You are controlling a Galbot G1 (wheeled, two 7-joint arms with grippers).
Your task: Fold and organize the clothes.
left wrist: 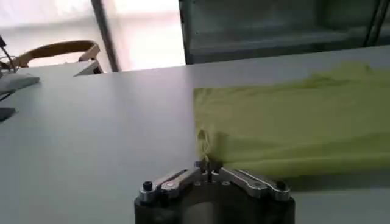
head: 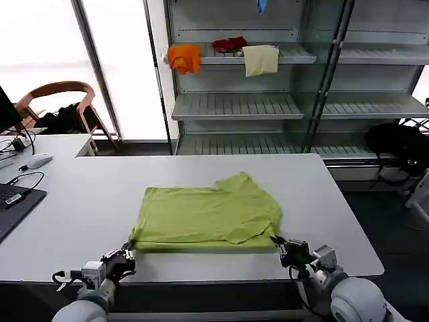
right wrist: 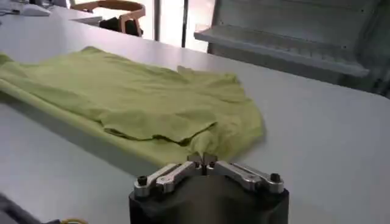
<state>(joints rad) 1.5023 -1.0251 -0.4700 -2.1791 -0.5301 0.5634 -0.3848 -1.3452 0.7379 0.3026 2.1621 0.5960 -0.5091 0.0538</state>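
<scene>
Head view: The lime-green T-shirt point(head: 206, 218) lies on the table point(head: 80, 208), its near side held up off the surface, towards the near edge and roughly midway between the table's two side edges. It is already doubled over, with a sleeve showing at its far side. The left hand point(head: 127, 253) sits at the shirt's near left corner and the right hand point(head: 281, 243) at its near right corner; both are low, slightly above the table surface.

Left wrist view: The left hand point(left wrist: 208, 165) has its fingers pressed together, pinching a small puckered tuck of the T-shirt point(left wrist: 292, 131) at the corner. The fabric gathers into fine wrinkles at the pinch point.

Right wrist view: The right hand point(right wrist: 203, 159) is likewise closed, pinching the corner of the T-shirt point(right wrist: 134, 103), where the cloth rises into a small peak.

Handling assessment: The fabric appears thin, light and fully limp. It will offer no stiffness, will sag between the two hold points and is likely to drag on the table. Layers may slip apart if only the top ply is caught. Corners of the near hem are the appropriate hold points; both should be lifted together and kept level.
</scene>
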